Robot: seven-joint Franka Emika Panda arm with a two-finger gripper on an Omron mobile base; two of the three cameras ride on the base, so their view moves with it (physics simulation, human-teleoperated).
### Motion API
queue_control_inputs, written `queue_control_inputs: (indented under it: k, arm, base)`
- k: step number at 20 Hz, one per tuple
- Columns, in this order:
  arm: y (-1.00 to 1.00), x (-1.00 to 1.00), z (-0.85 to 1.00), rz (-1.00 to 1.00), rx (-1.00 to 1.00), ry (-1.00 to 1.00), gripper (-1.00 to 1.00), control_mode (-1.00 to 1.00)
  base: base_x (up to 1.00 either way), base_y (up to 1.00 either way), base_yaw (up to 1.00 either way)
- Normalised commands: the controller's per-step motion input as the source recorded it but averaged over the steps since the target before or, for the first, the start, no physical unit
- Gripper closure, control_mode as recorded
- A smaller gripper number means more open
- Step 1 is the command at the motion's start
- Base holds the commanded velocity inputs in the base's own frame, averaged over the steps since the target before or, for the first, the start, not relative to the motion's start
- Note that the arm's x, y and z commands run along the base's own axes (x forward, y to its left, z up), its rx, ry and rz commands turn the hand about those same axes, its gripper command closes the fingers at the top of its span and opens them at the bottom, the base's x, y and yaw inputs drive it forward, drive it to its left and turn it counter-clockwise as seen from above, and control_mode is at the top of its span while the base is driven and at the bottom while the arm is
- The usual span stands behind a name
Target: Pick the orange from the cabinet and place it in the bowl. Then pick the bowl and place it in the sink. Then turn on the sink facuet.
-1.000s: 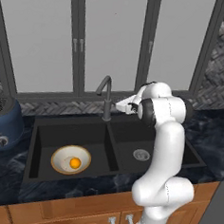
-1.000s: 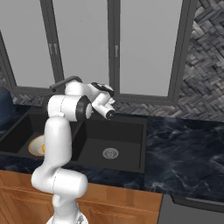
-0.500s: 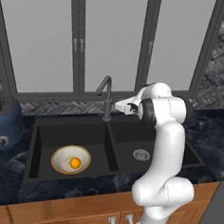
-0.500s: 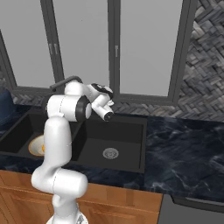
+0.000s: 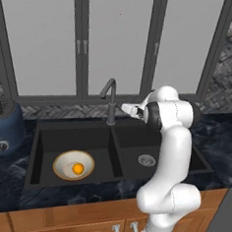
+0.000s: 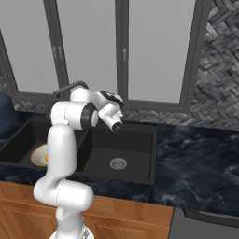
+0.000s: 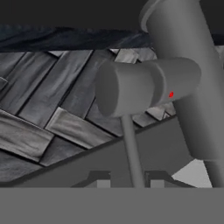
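Big grey windows stand behind a dark stone counter [image 5: 219, 141] with a black sink [image 5: 120, 138] set into it. The sink has two basins. In the left basin, near its front edge, sits the bowl [image 5: 60, 165], and the orange [image 5: 77, 169] lies inside it. From the right base view the white arm hides most of the bowl, so just a bit of its rim [image 6: 38, 154] peeks out. A round silver drain [image 5: 146, 160] shows in the right basin.

At the back edge of the sink, between the two basins, stands the sink facuet [image 5: 110, 95]. The gripper [image 5: 124, 108] reaches in just beside its post. In the hand view the thin handle rod [image 7: 131, 151] runs down between the two finger tips [image 7: 101, 178], whose ends are cut off at the bottom. The jaws are open on either side of that rod. A blue appliance [image 5: 3, 129] sits at the counter's left end, partly cut off.
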Motion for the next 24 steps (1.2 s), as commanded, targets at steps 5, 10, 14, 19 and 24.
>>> queue_control_inputs:
  k: [5, 10, 14, 19, 24]
  arm:
    - [-0.71, 0.00, -0.09, 0.00, 0.17, 0.08, 1.00, -1.00]
    - [-0.44, -0.01, -0.15, 0.00, 0.10, 0.04, 1.00, -1.00]
    - [-0.45, -0.01, -0.21, 0.00, 0.09, 0.03, 1.00, -1.00]
    - [-0.13, -0.02, -0.03, 0.00, 0.05, 0.02, 1.00, -1.00]
    - [0.00, 0.00, 0.00, 0.00, 0.01, 0.00, 1.00, -1.00]
  base:
    - [0.00, 0.00, 0.00]
    - [0.00, 0.00, 0.00]
    - [0.00, 0.00, 0.00]
    - [0.00, 0.00, 0.00]
    - [0.00, 0.00, 0.00]
